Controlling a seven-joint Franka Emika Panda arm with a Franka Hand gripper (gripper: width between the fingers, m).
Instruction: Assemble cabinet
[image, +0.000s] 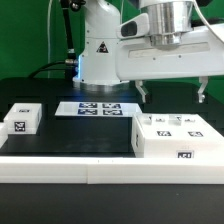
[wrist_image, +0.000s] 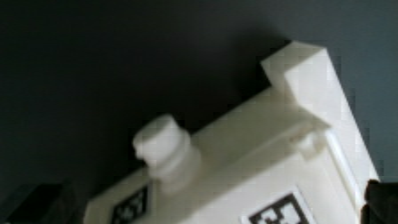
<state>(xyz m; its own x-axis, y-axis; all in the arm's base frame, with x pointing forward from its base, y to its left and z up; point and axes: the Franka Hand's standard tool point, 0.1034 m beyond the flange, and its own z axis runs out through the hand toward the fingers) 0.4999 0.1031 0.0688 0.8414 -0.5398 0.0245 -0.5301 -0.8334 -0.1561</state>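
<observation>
1. Gripper (image: 173, 90): jaws spread wide, nothing btwn them. It hangs above the cabinet box (image: 176, 138), apart from it. In the wrist view the dark fingertips (wrist_image: 377, 196) sit at the frame edges, either side of the box.
2. Cabinet box: large white piece w/ square tags on top and front. It stands on the black table (image: 70, 135) at the exterior view's right, straight under the gripper. The wrist view shows its upper edge close up, w/ a rounded nub (wrist_image: 164, 140) and a squarer raised corner, plus two tags.
3. Small tagged block (image: 22, 118): lies flat on the table at the exterior view's left, well apart from the box, nothing touching it.
4. Marker board (image: 97, 107): flat on the table btwn block and box, near the robot base (image: 100, 55). A long white rail (image: 90, 168) edges the table front.
5. Progress (my read): stage unclear. Box and block lie separate. Can't make out separate door panels, so can't tell if any are fitted. Adding the block is prob. still left.
6. Containers: the box is the only one. No opening shows in either view, so contents can't be told.
</observation>
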